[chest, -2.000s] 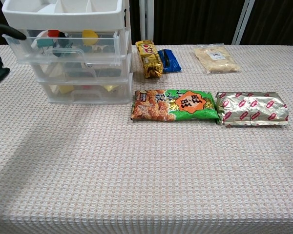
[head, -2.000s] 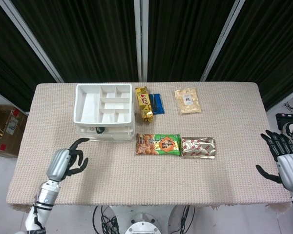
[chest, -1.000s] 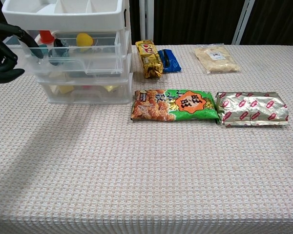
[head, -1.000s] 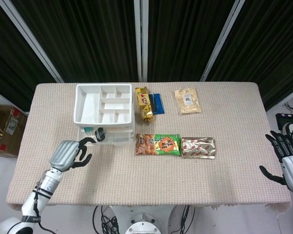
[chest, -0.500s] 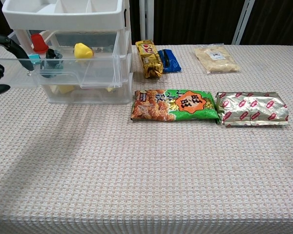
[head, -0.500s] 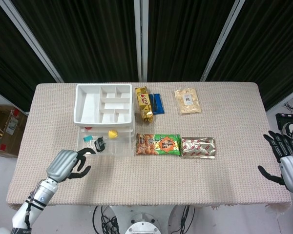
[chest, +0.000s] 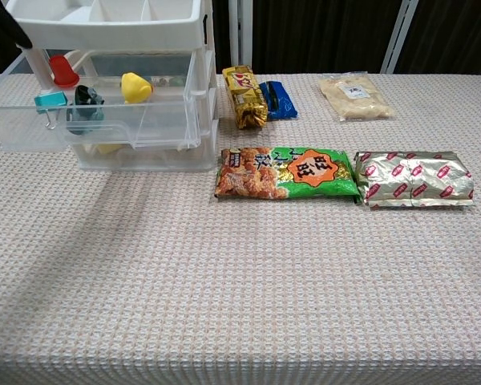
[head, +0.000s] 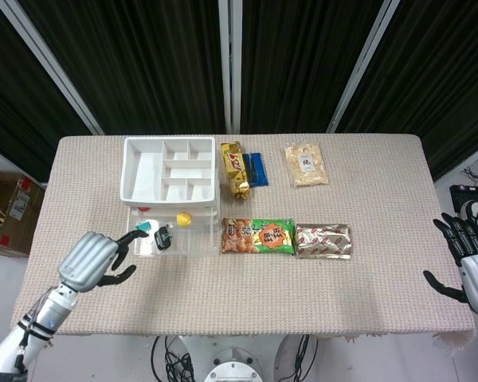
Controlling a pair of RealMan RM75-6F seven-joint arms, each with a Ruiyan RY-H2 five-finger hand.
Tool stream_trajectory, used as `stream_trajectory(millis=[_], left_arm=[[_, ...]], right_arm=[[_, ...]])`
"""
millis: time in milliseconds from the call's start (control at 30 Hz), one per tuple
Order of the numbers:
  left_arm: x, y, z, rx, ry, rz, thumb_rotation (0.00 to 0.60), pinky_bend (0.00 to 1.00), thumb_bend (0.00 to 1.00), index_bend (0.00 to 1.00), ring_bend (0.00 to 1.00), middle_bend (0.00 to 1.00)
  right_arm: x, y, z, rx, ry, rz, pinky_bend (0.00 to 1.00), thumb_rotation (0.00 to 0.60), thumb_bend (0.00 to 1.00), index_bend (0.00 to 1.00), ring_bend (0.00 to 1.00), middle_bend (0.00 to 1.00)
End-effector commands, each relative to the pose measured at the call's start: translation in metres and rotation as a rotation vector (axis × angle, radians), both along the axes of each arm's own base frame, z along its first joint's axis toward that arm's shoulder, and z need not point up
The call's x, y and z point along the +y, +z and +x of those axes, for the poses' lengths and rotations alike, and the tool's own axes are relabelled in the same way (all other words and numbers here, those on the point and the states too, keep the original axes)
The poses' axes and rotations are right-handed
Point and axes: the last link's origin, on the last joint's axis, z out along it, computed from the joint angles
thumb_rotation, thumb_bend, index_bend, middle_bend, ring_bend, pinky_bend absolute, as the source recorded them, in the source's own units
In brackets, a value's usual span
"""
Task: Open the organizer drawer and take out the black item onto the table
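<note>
The white organizer (head: 167, 179) stands at the back left of the table, and its clear top drawer (head: 193, 241) is pulled out toward me. Inside lie the black item (head: 162, 237), a teal clip (head: 142, 228), a red piece and a yellow piece (head: 183, 217). In the chest view the black item (chest: 84, 101) sits near the front of the drawer (chest: 24, 132). My left hand (head: 92, 259) hovers just left of the drawer's front corner, fingers loosely curled, holding nothing. My right hand (head: 474, 267) is spread open beyond the table's right edge.
Right of the organizer lie a gold snack bar (head: 236, 169), a blue packet (head: 257, 169) and a beige pouch (head: 306, 165). A green-orange snack bag (head: 258, 236) and a silver packet (head: 323, 240) lie beside the drawer.
The top drawer has slid out further toward me. My left hand has let go of it and drawn back left, leaving the chest view almost entirely. The right hand has barely moved.
</note>
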Motion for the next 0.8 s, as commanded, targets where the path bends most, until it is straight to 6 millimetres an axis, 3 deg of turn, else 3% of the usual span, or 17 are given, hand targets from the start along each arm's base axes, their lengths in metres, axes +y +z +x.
stream_trajectory(millis=[33,400,800], left_arm=[[0.032,0.012,0.012,0.192,-0.149,0.084,0.600,1.00,0.31,0.29,0.88,0.80],[0.075,-0.006,0.033,0.516,-0.353,0.064,0.600,1.00,0.22,0.30,0.88,0.80],[0.081,-0.018,0.051,0.620,-0.397,-0.037,0.600,1.00,0.21,0.29,0.88,0.79]], right_arm=[[0.001,0.001,0.002,0.001,0.006,-0.006,0.00,0.600,0.17,0.00,0.00,0.00],[0.005,0.005,0.004,0.006,-0.011,-0.023,0.00,0.600,0.17,0.00,0.00,0.00],[0.003,0.001,0.001,0.003,-0.033,-0.016,0.00,0.600,0.17,0.00,0.00,0.00]])
